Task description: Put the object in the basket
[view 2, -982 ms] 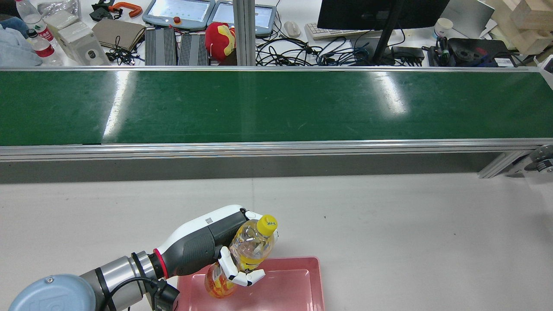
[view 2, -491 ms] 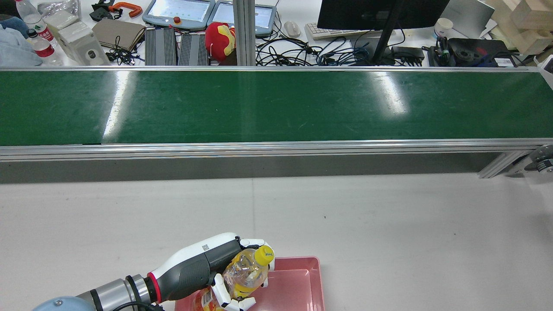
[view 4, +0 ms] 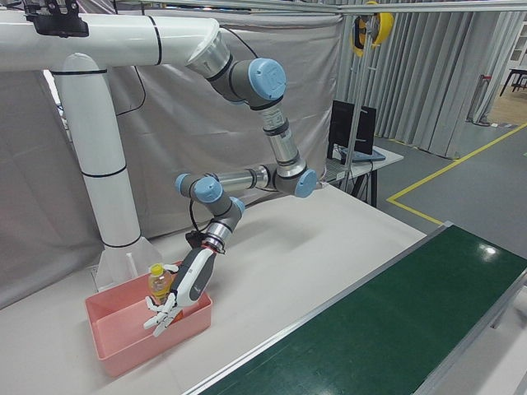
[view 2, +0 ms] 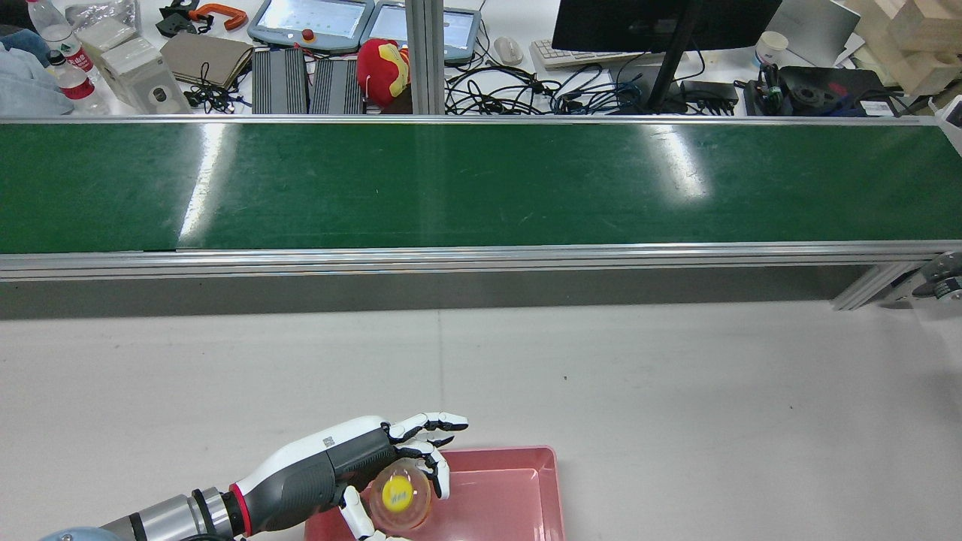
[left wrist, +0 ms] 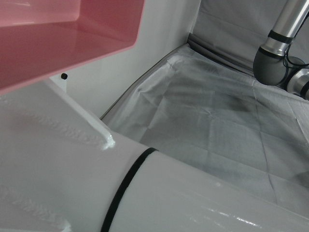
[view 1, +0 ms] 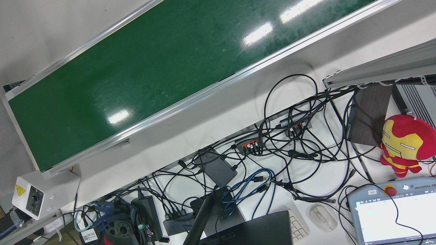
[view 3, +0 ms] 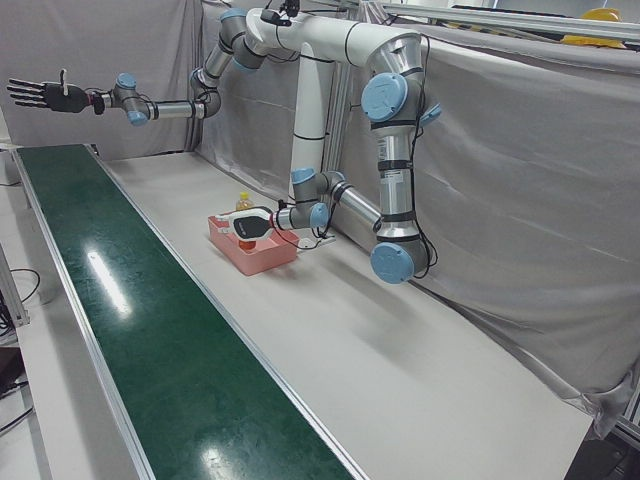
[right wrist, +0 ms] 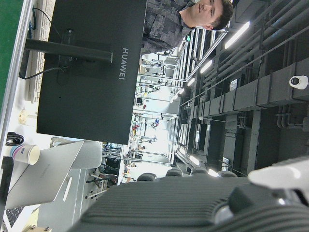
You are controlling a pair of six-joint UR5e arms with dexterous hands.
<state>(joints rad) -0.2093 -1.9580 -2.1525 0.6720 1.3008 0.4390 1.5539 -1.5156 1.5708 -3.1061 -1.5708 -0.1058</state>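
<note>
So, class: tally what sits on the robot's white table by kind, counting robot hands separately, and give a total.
Pink plastic basket: 1
Clear plastic bottle with yellow cap, standing in the basket: 1
Robot hands: 2 (left hand open by the bottle; right hand open, raised beyond the belt's far end)
Total: 4

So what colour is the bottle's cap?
Yellow; the cap of the bottle shows best in the rear view.

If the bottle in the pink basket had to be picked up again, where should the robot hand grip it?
The bottle stands upright in the basket, cap up. Grip the body just under the cap, from above and the side; the left robot hand is open beside it, and the basket walls block lower grips.
</note>
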